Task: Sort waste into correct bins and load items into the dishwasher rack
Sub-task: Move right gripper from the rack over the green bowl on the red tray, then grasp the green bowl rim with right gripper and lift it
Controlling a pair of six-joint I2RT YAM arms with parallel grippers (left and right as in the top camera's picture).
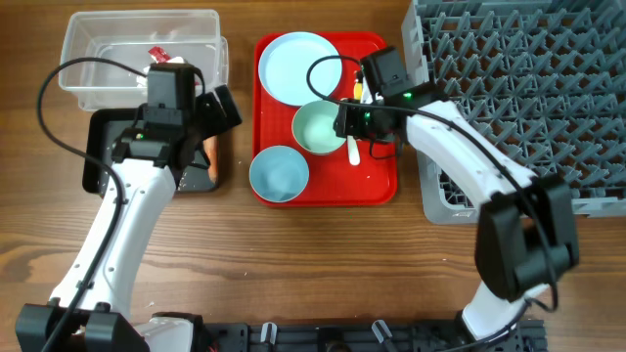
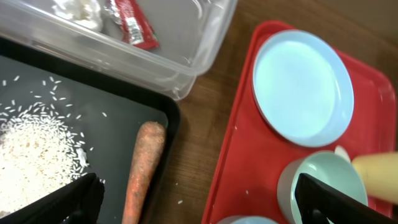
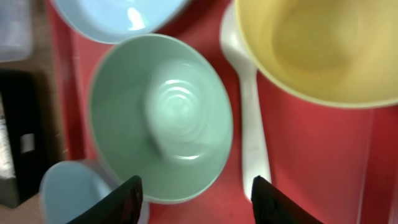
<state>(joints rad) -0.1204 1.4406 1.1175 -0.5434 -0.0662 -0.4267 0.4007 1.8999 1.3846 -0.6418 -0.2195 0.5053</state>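
- Dishwasher rack (image 1: 528,88): right end of table (image 1: 293,274).
- Red tray (image 1: 377,181): carries plate (image 1: 293,64), green bowl (image 3: 161,118), blue bowl (image 1: 280,173), yellow cup (image 3: 317,50), spoon (image 3: 252,124).
- Clear tub (image 1: 196,29): holds wrapper (image 2: 130,25).
- Black tray (image 2: 112,118): holds rice (image 2: 31,155), carrot (image 2: 142,168).
- Left tool (image 2: 196,186): released, empty, above black tray's edge nearest red tray.
- Right tool (image 3: 196,193): closing, empty, over green bowl.

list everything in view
tub: 1, clear, left
wrapper: 1, red, tub
scrap: 1, white, tub
black tray: 1, black, left
rice: 1 pile, white, black tray
carrot: 1, orange, black tray
red tray: 1, red, centre
plate: 1, blue, red tray
green bowl: 1, green, red tray
blue bowl: 1, blue, red tray
cup: 1, yellow, red tray
spoon: 1, white, red tray
rack: 1, grey, right
left gripper: 1, black, near carrot
right gripper: 1, black, by green bowl
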